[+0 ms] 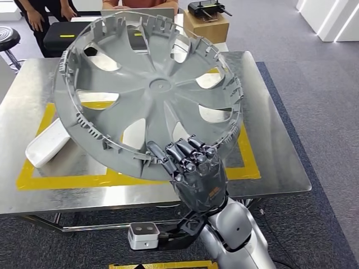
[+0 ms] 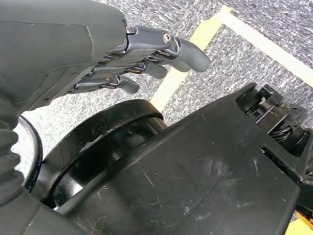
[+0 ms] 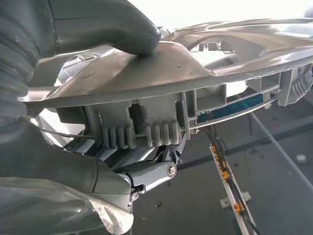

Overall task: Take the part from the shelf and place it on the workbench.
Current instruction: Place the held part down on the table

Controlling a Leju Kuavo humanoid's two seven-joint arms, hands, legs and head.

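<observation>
Lower centre of the head view: right arm rises from the bottom edge, right hand [image 1: 198,175] gripping the near rim of the grey wheel cover [image 1: 154,89]. Fingers [image 1: 182,150] curl over the rim; in the right wrist view the thumb [image 3: 122,24] presses one face, fingers [image 3: 151,174] clamp the other. Cover tilted, held above the steel workbench [image 1: 275,145]. White tray [image 1: 46,143] at left on the bench. Left hand [image 2: 147,54] hangs over carpet, fingers slightly apart, holding nothing. People upper left.
</observation>
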